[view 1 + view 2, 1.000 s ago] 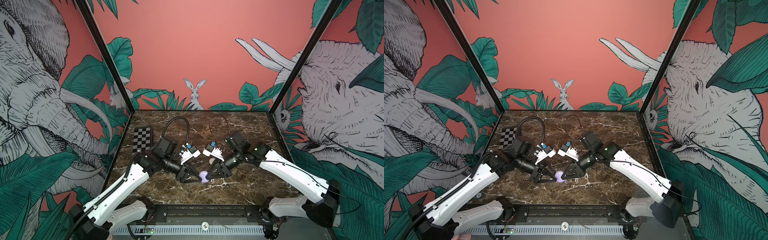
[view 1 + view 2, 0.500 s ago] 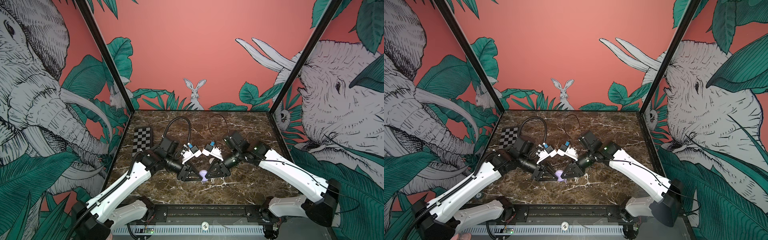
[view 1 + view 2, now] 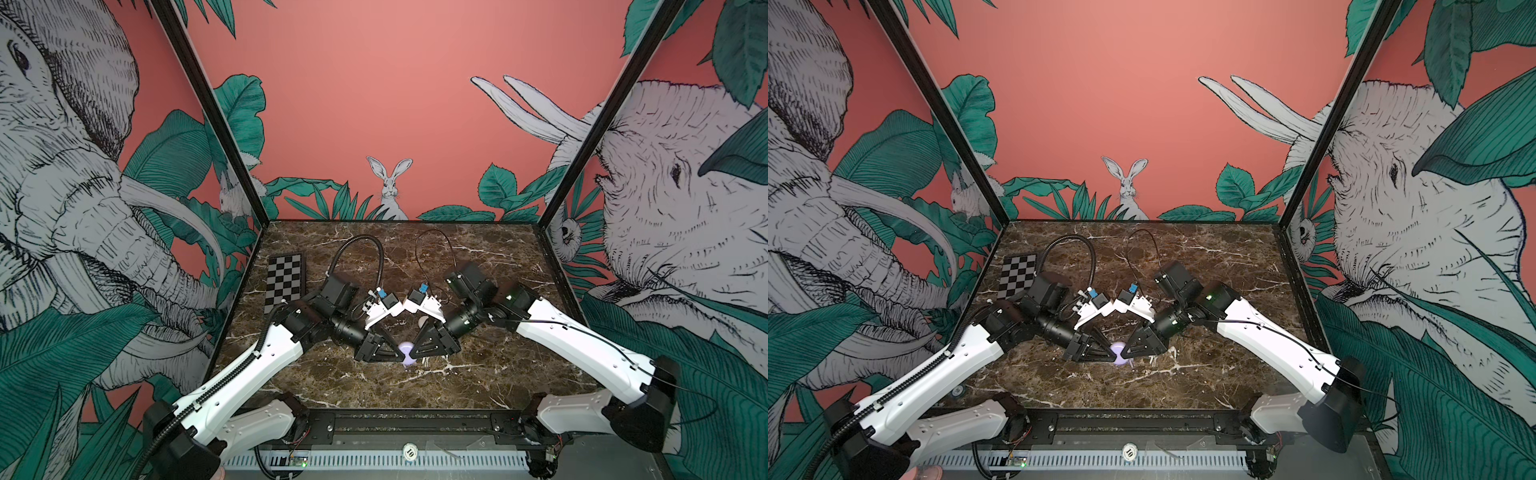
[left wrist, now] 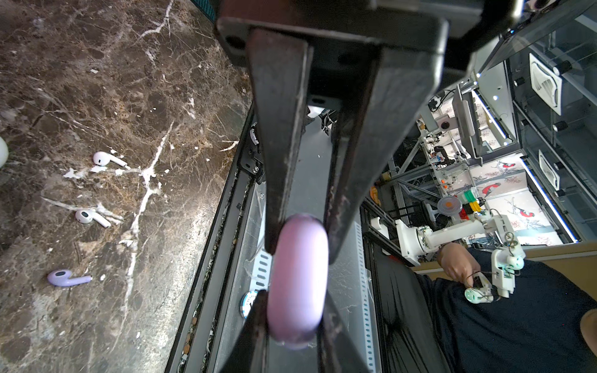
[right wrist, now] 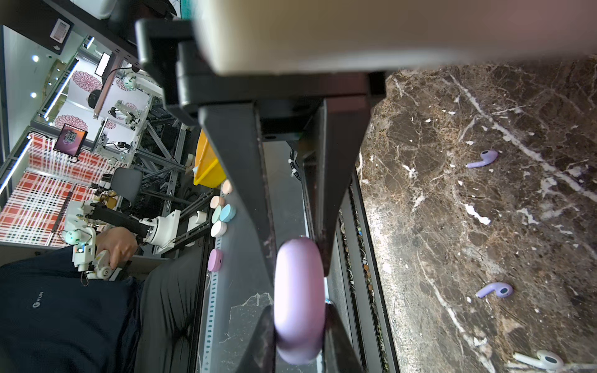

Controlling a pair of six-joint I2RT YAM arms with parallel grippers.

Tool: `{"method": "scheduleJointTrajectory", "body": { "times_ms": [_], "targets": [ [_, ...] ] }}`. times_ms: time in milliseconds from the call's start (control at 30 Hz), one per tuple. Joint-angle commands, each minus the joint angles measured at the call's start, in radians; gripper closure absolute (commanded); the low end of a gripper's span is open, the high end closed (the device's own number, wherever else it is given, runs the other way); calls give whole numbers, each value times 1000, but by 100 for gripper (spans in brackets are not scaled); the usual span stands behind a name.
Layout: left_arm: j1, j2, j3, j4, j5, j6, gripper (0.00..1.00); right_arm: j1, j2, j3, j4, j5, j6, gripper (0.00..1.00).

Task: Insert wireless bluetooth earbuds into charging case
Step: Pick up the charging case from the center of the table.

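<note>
The lilac charging case (image 3: 405,352) hangs just below the middle of the frame in both top views, pinched edge-on from two sides. The left end effector (image 3: 400,355) is clenched on it, its fingers (image 4: 277,181) pressed flat against the case's two faces. The right end effector (image 3: 412,354) grasps the opposite rim the same way, its fingers (image 5: 242,193) tight on the lilac shell.

Both arms come in from the lower corners of the frame, with the white forearms slanting inward and up. The wrists are bent so that the black end effectors lie nearly level and meet tip to tip in a shallow V.

The earbuds (image 4: 90,217) lie loose on the brown marble desk (image 3: 478,291). The left wrist view shows two white and one lilac, well apart. The right wrist view shows two lilac and one white.
</note>
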Motion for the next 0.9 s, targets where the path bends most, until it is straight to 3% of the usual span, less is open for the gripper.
{"method": "scheduleJointTrajectory", "body": {
  "times_ms": [0, 100, 200, 333, 500, 700, 867],
  "targets": [
    [-17, -6, -10, 21, 13, 1, 88, 22, 16, 22, 26, 28, -1, 100],
    [-20, -13, -16, 35, 6, -16, 100, 24, 15, 24, 30, 26, 2, 100],
    [-20, -23, -21, 43, -23, -28, 100, 24, 11, 22, 29, 17, -1, 99],
    [-20, -57, -38, 58, -135, -61, 100, 24, -30, 19, 27, 96, -1, 55],
    [-20, -150, -99, 178, -282, -99, 100, 24, -82, 21, 44, 182, 18, 34],
    [-19, -204, -158, 277, -278, -22, 100, 24, -156, 16, 49, 286, 27, 23],
    [-20, -268, -214, 322, -304, 39, 100, 24, -211, -16, 106, 393, 42, 19]
  ]
}}
